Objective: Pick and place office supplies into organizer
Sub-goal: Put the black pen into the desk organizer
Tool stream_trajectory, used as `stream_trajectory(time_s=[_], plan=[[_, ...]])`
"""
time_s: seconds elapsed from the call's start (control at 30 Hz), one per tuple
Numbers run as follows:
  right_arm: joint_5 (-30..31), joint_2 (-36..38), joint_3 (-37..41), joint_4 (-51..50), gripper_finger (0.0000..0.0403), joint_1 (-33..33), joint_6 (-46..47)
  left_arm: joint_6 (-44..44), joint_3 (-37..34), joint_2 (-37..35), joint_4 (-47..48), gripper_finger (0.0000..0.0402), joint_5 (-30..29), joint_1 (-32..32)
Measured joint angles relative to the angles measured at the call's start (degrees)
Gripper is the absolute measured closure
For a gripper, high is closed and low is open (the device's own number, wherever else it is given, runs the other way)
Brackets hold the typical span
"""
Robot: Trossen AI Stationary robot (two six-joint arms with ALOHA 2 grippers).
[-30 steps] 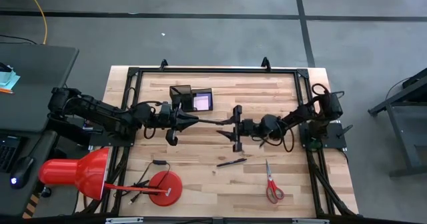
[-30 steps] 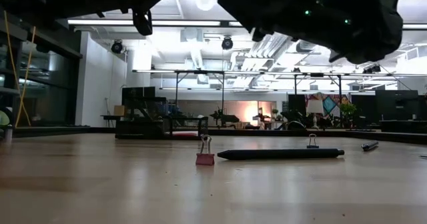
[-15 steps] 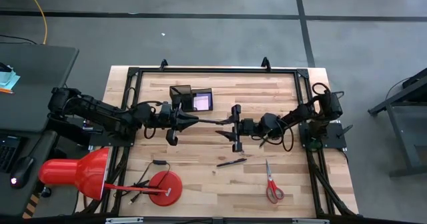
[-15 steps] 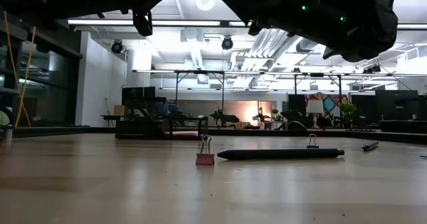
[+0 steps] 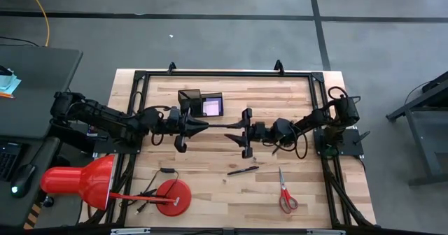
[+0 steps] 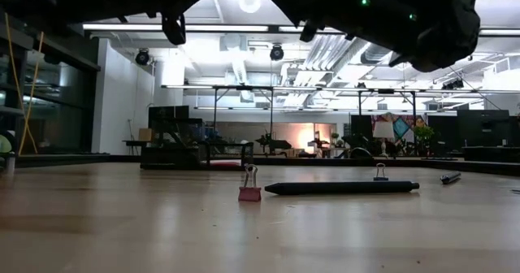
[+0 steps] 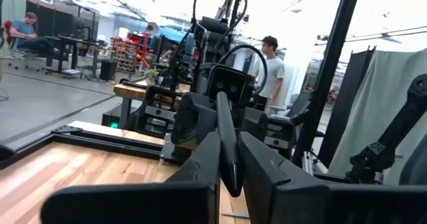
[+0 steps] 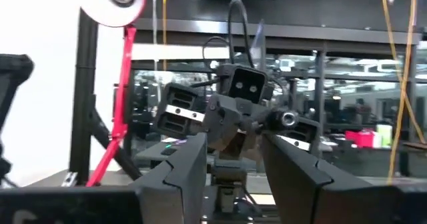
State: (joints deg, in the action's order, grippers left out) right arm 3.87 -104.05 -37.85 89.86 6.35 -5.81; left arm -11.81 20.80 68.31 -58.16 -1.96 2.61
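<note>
Holding a slim black pen (image 5: 222, 127) by one end, the left gripper (image 5: 200, 126) has its fingers (image 7: 200, 163) pinched on the barrel, so the pen's long axis runs level above the desk (image 5: 301, 95) straight out toward the right gripper (image 5: 241, 133), which faces it from the other side with its fingers (image 8: 192, 164) spread apart and nothing between them. In the left wrist view the pen (image 7: 227, 141) points directly at the right arm's wrist, and the pen's free tip looks to lie at or just inside the right gripper's open span, though whether it touches a finger I cannot tell. My reading is a handover between the arms, and it turns on the right gripper closing across the barrel while the axis stays lined up. The organizer (image 5: 200, 103) sits just beside the left gripper, on its far side toward the desk's back edge, one compartment showing a purple pad (image 5: 213, 106); the left arm is plainly the nearer of the two to it. On the near side of the right gripper a second black pen (image 5: 242, 171) lies flat on the desk, with the red-handled scissors (image 5: 285, 191) a little beyond. A red desk lamp (image 5: 115, 182) stands well apart at the front corner, clear of the path
</note>
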Motion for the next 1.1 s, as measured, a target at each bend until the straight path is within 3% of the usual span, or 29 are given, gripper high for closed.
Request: stream_trajectory(time_s=[0.13, 0.73, 1.1], plan=[[2.96, 0.0, -0.02, -0.05, 0.0263, 0.0, 1.18, 0.07, 0.0, 0.04, 0.16, 0.0393, 0.04, 0.0], [2.64, -0.02, -0.02, 0.0, 0.0265, -0.02, 1.06, 0.22, -0.02, 0.04, 1.34, 0.0382, -0.2, 0.0], [0.92, -0.02, -0.02, 0.07, 0.0329, -0.02, 1.01, 0.2, -0.02, 0.22, 1.51, 0.0384, -0.16, 0.0]])
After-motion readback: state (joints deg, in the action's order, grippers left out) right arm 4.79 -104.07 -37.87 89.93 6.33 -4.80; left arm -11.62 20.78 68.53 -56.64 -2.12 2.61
